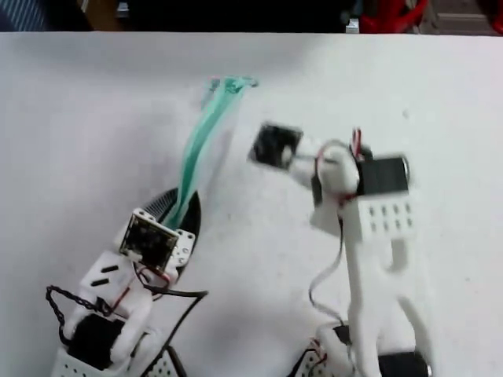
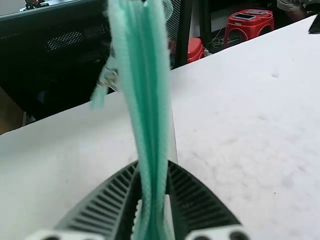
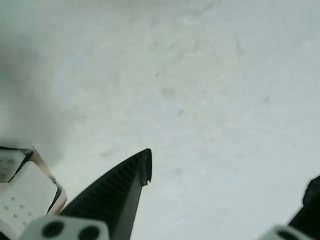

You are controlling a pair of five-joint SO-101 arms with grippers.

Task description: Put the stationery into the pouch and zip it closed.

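The pouch is clear with a teal zipper band and lies stretched from the table's middle back toward the front left. My left gripper is shut on its near end. In the left wrist view the teal band runs up from between the ribbed fingers, and a metal zipper pull hangs near its far end. My right gripper hovers just right of the pouch. In its own view it stands open over bare table with nothing between the fingers. A white part of one of my arms lies beside it.
The white table ends at a back edge with a dark room behind. Beyond that edge are a black mesh panel and red stools. Cables trail near the arm bases at the front.
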